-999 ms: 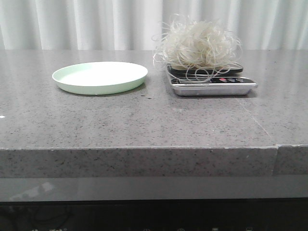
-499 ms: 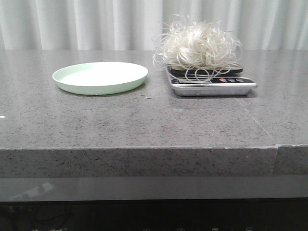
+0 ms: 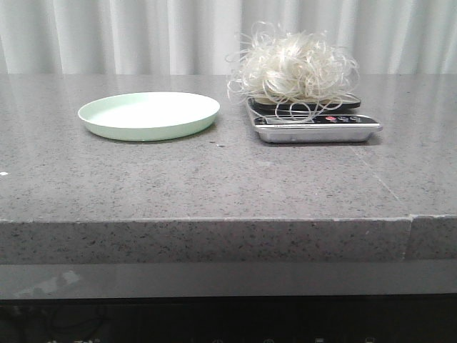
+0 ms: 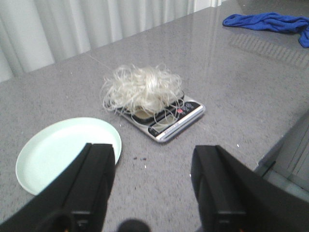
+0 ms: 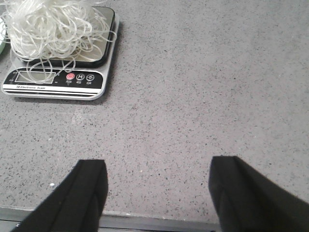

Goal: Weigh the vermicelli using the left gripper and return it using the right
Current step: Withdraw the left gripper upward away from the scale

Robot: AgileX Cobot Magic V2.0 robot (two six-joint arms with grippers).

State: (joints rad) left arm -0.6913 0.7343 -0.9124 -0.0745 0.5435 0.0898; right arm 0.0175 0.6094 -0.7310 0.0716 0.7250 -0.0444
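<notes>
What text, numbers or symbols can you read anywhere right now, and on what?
"Electronic Scale", roughly: tiny print along the front edge of the kitchen scale, right wrist view; partly blurred.
"M": middle round button on the scale; the other two buttons' marks are unreadable.
Scale display: no digits legible, crossed by vermicelli strands.
Nothing else carries text.

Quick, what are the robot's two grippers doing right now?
Left gripper: open, holding nothing.
Right gripper: open, holding nothing.

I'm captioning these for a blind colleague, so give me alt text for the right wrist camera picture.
A nest of white vermicelli sits on a small kitchen scale on a grey speckled table. The right gripper is open and empty, its two dark fingers apart over bare tabletop, away from the scale.
</notes>
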